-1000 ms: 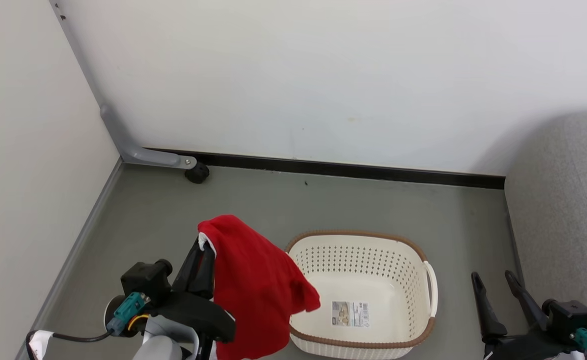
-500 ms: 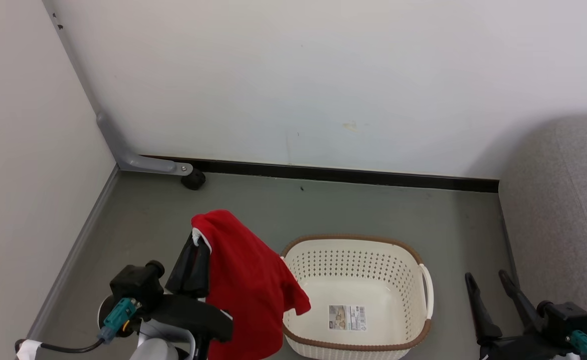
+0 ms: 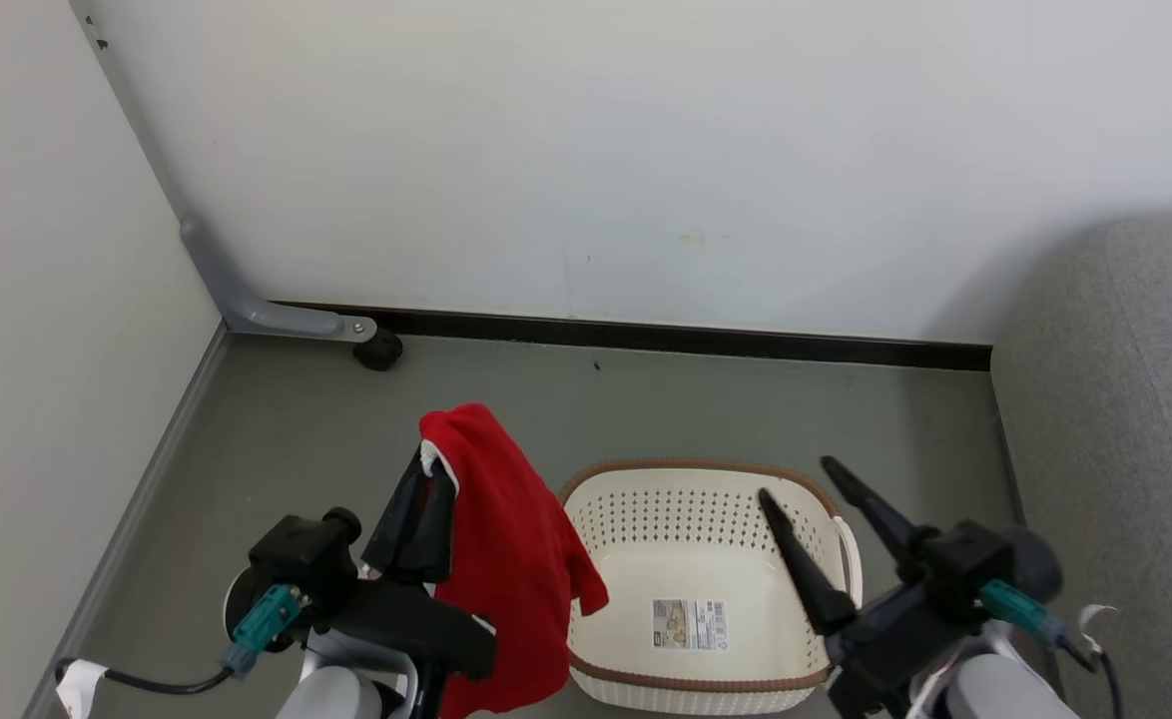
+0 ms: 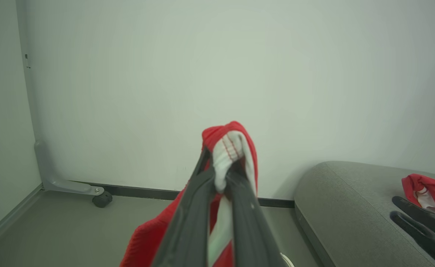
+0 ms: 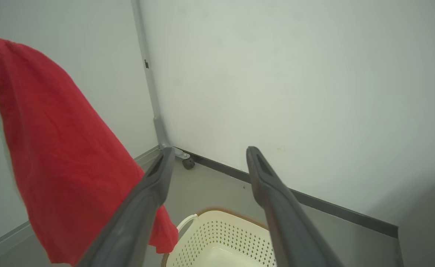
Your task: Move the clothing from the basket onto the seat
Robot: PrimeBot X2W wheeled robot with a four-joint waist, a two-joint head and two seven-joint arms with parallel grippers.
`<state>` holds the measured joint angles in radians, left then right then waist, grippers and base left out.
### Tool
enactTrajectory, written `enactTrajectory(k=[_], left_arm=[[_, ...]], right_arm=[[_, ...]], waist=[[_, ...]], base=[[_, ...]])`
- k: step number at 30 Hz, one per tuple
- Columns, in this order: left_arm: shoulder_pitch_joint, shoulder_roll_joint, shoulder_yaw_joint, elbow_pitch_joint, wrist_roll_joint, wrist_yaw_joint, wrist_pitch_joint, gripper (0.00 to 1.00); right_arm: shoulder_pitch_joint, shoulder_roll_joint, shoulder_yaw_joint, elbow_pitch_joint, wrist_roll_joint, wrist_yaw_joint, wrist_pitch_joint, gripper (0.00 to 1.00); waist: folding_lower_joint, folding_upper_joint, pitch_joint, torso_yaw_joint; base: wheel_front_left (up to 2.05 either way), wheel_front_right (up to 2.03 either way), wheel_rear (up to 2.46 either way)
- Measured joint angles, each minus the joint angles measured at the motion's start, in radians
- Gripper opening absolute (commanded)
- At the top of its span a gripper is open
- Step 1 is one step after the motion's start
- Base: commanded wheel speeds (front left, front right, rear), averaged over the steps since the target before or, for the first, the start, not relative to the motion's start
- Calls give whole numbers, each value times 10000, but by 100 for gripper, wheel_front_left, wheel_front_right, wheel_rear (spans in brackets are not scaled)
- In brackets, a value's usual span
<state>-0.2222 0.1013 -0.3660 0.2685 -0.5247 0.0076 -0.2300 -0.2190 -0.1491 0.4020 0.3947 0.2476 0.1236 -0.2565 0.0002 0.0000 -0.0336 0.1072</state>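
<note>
Your left gripper (image 4: 220, 174) is clamped on a bunched fold of white trim (image 4: 226, 148) at the top of one red garment (image 3: 506, 539). The rest of it hangs limp below the fingers, over the floor (image 3: 296, 429) just beside the left rim of the basket (image 3: 696, 467). Treat it as light and wholly soft: it will drape, swing and trail rather than hold a shape. I judge the hazard to be the low hem snagging that rim or dragging, not weight or breakage. The doubled trim is a good hold, thicker and less slippery than a single layer of the body cloth, so that is where to pinch.

The basket stands on the floor, a strip of bare floor away from the edge of the seat (image 3: 1115, 399). It looks emptied: its bottom shows plain with the label sticker (image 3: 691, 624) and nothing red inside. The other red garment (image 4: 425, 185) lies on the seat, back from its rounded corner. Your right gripper (image 3: 796, 479) hangs over the basket's right side, fingers spread apart and holding nothing. What remains, as I read it, is carrying the held piece to the seat
</note>
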Motion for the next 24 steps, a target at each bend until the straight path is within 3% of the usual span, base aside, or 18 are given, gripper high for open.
enactTrajectory(k=[3,11,24], left_arm=[[-128,-61,-165,-63,4,-23,102,0],[-627,-176,-594,-357,190,-174,362,0],[-822,-336,-1365,-826,259,-355,715,0]], right_arm=[[-590,-148,1336,-23,12,0,0,100],[-1933,-414,3590,-2,627,0,0,100],[-3425,-384,5173,596,1567,0,0,100]], waist=[[0,0,33,34],[0,0,153,312],[0,0,339,697]], base=[[0,0,0],[0,0,0],[0,0,0]])
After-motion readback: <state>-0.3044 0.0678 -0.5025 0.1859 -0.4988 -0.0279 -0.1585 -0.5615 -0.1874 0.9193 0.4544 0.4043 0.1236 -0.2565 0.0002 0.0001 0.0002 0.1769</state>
